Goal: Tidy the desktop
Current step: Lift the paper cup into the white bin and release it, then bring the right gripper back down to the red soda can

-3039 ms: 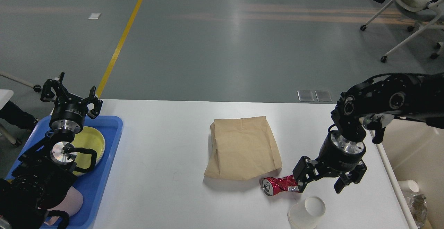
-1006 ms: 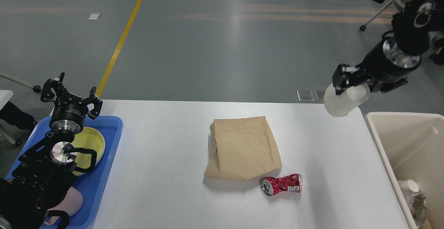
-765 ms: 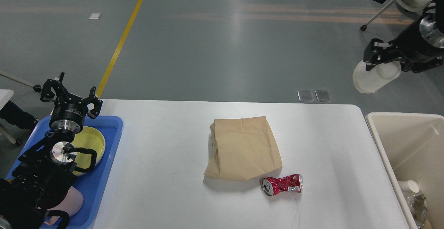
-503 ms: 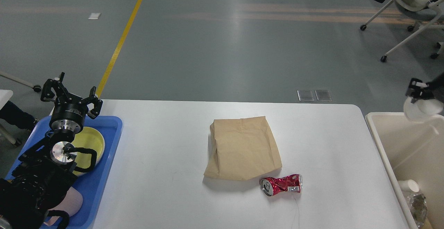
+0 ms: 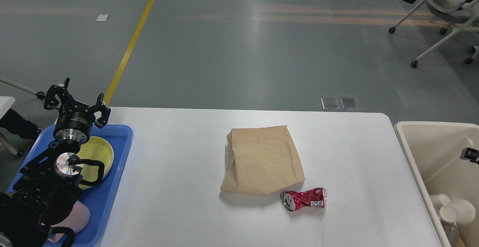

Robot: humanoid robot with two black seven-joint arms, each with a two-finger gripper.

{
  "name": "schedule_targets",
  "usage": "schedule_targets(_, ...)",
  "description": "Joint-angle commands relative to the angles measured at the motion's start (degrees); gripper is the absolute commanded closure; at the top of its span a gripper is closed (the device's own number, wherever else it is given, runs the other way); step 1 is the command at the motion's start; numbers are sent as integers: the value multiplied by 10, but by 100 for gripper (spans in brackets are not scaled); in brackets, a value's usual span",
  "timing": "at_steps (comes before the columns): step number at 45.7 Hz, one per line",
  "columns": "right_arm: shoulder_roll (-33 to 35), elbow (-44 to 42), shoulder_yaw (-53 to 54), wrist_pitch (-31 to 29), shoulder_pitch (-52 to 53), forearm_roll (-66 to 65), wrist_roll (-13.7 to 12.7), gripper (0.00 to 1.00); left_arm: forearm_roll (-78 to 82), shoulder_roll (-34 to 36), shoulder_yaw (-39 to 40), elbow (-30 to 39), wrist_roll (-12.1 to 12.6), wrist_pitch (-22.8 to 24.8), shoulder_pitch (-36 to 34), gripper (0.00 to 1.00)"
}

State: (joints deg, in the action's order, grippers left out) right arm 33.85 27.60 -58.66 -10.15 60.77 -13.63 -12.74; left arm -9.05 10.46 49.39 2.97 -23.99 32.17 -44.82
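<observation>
- The large white rectangular bench (image 5: 179, 187) with rounded corners fills the lower half of my head view.
- A crumpled brown paper bag (image 5: 262, 159) lies flat at bench centre. A crushed red metal drink can (image 5: 304, 199) lies on its side just beside the bag's corner, at 5 o'clock from it.
- A cream-coloured plastic bin (image 5: 434, 142) stands off the bench edge at 3 o'clock. White paper cups (image 5: 454, 209) lie inside it.
- A blue plastic tray (image 5: 112, 187) sits at 9 o'clock, holding a round yellow dish (image 5: 99, 153).
- My left pincer (image 5: 76, 101) hangs above the tray's far end, fingers spread wide and holding nothing.
- Of my right pincer (image 5: 470, 154), only a small black part shows at the frame edge over the bin; I cannot tell whether it is wide or narrow.
- Step in hand, as I judge it: clearing rubbish into the bin, with the can and bag not yet removed.
- Next move: bring the right pincer over the can, align the fingers across its narrow crushed waist, descend, and close. The dented surface may slip.
</observation>
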Motion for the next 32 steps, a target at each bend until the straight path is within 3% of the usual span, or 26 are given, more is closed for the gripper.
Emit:
schedule_targets(1, -9, 5, -1, 1, 13, 1, 2, 0, 0, 0, 0, 0, 0, 0, 0, 4)
schedule_targets(6, -27, 39, -5, -6, 86, 3, 2, 0, 0, 0, 0, 0, 0, 0, 0, 4)
schedule_targets(18, -58, 254, -7, -47, 326, 1, 0, 0, 0, 0, 0, -1, 0, 0, 0, 4)
schedule_targets(32, -150, 386, 13, -320, 542, 4, 3, 0, 0, 0, 0, 0, 0, 0, 0, 4)
